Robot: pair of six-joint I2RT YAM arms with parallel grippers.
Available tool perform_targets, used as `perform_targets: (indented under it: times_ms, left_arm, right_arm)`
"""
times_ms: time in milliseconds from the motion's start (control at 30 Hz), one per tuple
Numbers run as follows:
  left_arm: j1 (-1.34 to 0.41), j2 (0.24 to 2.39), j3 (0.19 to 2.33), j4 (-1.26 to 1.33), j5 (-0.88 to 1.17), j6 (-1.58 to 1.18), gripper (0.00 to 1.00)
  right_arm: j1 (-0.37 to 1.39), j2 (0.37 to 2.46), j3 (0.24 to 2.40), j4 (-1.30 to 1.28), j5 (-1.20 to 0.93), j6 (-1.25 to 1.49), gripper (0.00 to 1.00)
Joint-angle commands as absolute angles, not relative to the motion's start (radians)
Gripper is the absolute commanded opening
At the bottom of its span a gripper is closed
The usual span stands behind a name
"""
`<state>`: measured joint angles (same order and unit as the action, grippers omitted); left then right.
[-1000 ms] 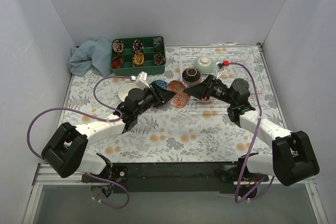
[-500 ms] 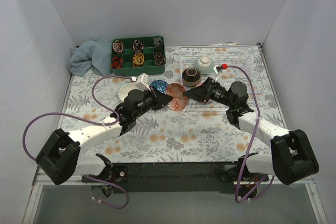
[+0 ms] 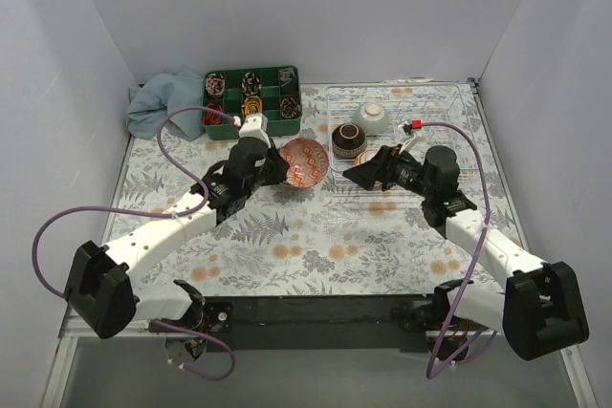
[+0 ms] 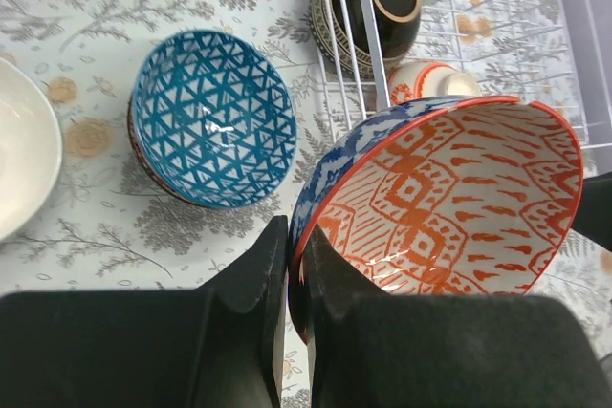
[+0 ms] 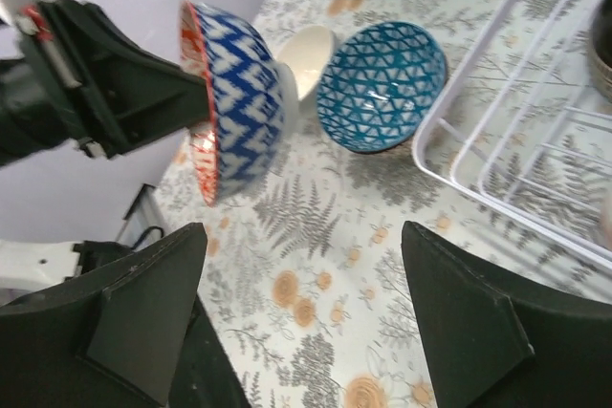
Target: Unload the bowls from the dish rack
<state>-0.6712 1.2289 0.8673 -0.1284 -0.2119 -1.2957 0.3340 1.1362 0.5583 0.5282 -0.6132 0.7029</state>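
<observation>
Jaws of the left gripper (image 4: 287,241) are pinching the red bowl (image 4: 449,198); the right gripper (image 5: 301,269) is gaping. That thin rim grip is risking a slip.

Glaze catching the light on the orange-patterned bowl (image 4: 459,198), smooth and shiny inside. Same wet-looking gloss on the blue triangle bowl (image 4: 212,117). The left gripper (image 4: 293,246) reads as matt black plastic. Dish rack (image 4: 497,7): thin smooth wire, white-coated, faint sheen. The surface (image 4: 86,226) wears a flat, matt floral print. Further back, a soft, crumpled blue cloth (image 3: 158,107) and a green plastic tray (image 3: 251,128).
</observation>
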Motion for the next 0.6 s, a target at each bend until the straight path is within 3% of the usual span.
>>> perform_targets:
  times_ms: [0, 267, 567]
  left_arm:
    - [-0.669, 1.305, 1.028, -0.311, -0.288, -1.189, 0.00]
    - [-0.595, 1.528, 1.264, -0.489, -0.241, -1.135, 0.00]
    - [-0.511, 1.678, 1.330, -0.486, -0.160, -1.115, 0.00]
  right_arm:
    - [0.330, 1.094, 0.640, 0.252, -0.465, 0.487, 0.91]
    - [0.328, 1.011, 0.649, 0.133, -0.351, 0.388, 0.93]
    - [0.330, 0.992, 0.638, 0.129, -0.347, 0.377, 0.93]
